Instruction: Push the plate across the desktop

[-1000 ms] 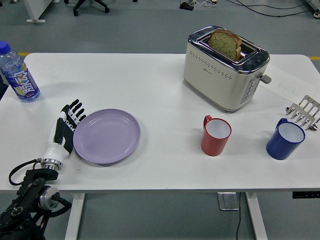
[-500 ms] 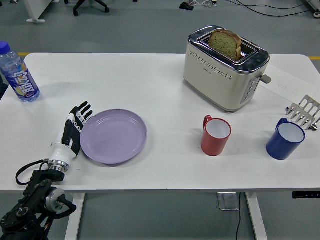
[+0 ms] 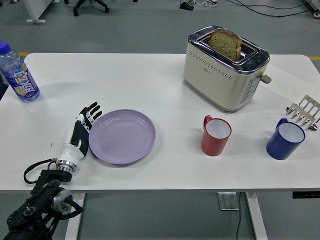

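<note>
Left hand (image 3: 81,135) fingers spread flat, pressing against left rim of purple plate (image 3: 122,136), lower left of frame

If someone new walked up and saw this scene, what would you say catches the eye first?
Probably the purple plate at the table's near left, with the robot's left hand flat against its left rim, fingers extended. Next comes the cream toaster at the far right with a slice of bread standing out of its slot, then the red mug and blue mug in front of it.
</note>
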{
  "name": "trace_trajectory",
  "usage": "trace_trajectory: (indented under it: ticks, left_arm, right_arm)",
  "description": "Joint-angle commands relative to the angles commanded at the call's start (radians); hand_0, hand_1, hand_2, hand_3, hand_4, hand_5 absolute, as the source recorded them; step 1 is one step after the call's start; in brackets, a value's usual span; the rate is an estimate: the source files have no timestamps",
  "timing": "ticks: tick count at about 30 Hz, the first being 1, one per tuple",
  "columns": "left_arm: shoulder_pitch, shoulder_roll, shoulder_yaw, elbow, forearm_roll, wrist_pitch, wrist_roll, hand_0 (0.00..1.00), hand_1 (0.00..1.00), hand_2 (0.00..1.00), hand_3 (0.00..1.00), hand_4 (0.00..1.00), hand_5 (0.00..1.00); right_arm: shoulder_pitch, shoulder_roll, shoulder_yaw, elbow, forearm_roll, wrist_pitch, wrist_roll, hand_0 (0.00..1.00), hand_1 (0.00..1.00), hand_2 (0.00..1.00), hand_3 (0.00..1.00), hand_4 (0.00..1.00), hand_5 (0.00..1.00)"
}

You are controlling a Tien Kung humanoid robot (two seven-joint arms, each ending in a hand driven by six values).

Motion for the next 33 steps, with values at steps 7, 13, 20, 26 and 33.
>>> trace_trajectory:
  ticks: [7, 13, 20, 26, 33]
  left_arm:
    - [-0.017, 0.000, 0.026, 0.007, -0.008, 0.007, -0.007, 0.880, 0.907, 0.918, 0.856, 0.507, 0.998]
    - [-0.044, 0.000, 0.052, 0.025, -0.019, 0.015, -0.014, 0.878, 0.907, 0.919, 0.857, 0.506, 0.998]
    - [-0.051, 0.000, 0.082, 0.029, -0.029, 0.016, -0.015, 0.878, 0.906, 0.919, 0.858, 0.506, 0.998]
    - [-0.055, 0.000, 0.097, 0.029, -0.035, 0.018, -0.018, 0.877, 0.905, 0.919, 0.858, 0.504, 0.998]
    - [-0.070, 0.000, 0.127, 0.034, -0.045, 0.015, -0.017, 0.877, 0.905, 0.919, 0.859, 0.505, 0.998]
  right_arm:
    - [0.002, -0.001, -0.007, 0.000, 0.003, 0.001, 0.003, 0.608, 0.546, 0.642, 0.633, 0.133, 0.368]
    - [0.009, 0.000, -0.012, 0.000, 0.008, 0.000, 0.003, 0.608, 0.546, 0.642, 0.632, 0.133, 0.368]
    - [0.011, 0.001, -0.011, 0.000, 0.005, 0.001, 0.003, 0.608, 0.546, 0.642, 0.633, 0.133, 0.367]
    - [0.013, 0.002, -0.011, 0.000, 0.005, 0.001, 0.002, 0.608, 0.547, 0.642, 0.633, 0.133, 0.368]
    - [0.015, 0.002, -0.010, 0.000, 0.000, 0.001, 0.002, 0.608, 0.547, 0.642, 0.633, 0.133, 0.368]
